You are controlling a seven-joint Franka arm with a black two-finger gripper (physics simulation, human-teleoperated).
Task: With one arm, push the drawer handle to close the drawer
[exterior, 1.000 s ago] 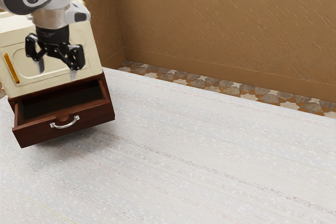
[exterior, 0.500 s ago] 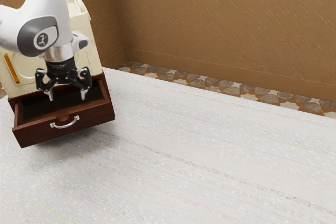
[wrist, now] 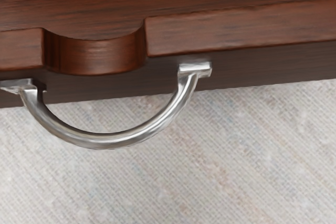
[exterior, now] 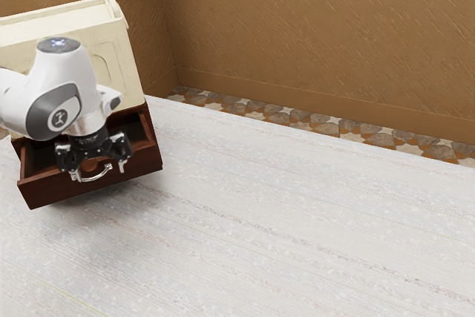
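My black gripper (exterior: pixel 99 171) has come down beside the curved metal handle (wrist: pixel 107 140), fingers spread, while the wooden drawer (exterior: pixel 56 190) still juts from its cabinet (exterior: pixel 128 79), so the closing push remains.

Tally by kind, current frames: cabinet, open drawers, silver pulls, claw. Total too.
Cream-and-brown boxy cabinet: 1
Open red-brown wooden drawer: 1
Curved silver metal handle: 1
Black two-finger claw: 1
Total: 4
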